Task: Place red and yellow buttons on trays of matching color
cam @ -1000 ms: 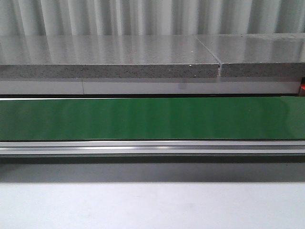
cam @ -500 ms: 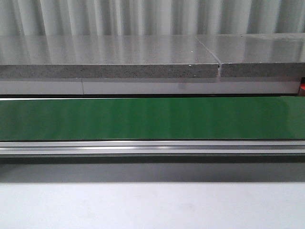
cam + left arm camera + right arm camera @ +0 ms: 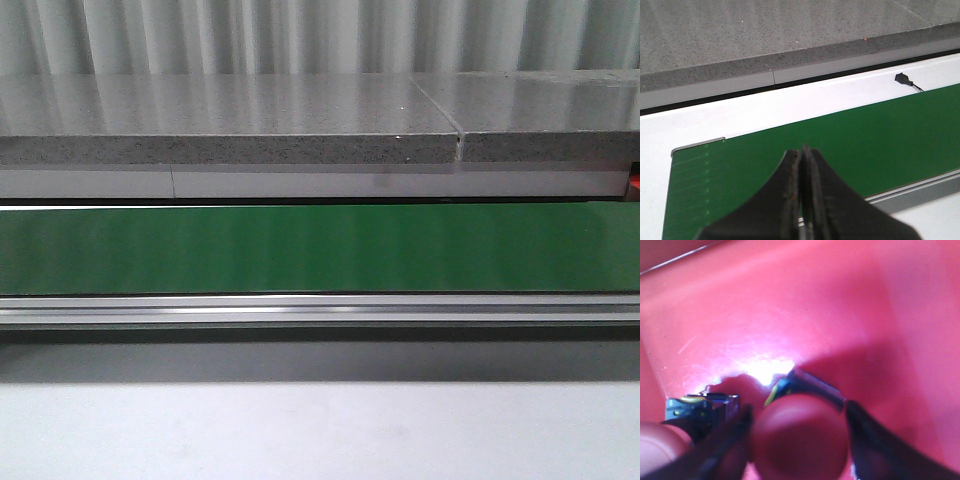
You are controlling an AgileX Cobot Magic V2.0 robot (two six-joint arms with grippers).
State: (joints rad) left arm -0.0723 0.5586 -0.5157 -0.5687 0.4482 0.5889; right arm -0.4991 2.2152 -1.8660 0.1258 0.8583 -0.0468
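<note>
In the right wrist view my right gripper (image 3: pixel 799 440) is low inside the red tray (image 3: pixel 815 300). Its dark fingers (image 3: pixel 732 440) sit tight on both sides of a red button (image 3: pixel 799 432), whose blue and yellow base shows just beyond the cap. A second red button (image 3: pixel 700 412) lies in the tray beside it. My left gripper (image 3: pixel 802 150) is shut and empty, hovering over one end of the green conveyor belt (image 3: pixel 865 135). No yellow button or yellow tray is in view. Neither gripper shows in the front view.
The green belt (image 3: pixel 320 250) runs across the front view with a metal rail (image 3: pixel 320 310) in front and a grey stone counter (image 3: pixel 230 120) behind. A small black connector with a wire (image 3: pixel 902 78) lies on the white surface beyond the belt.
</note>
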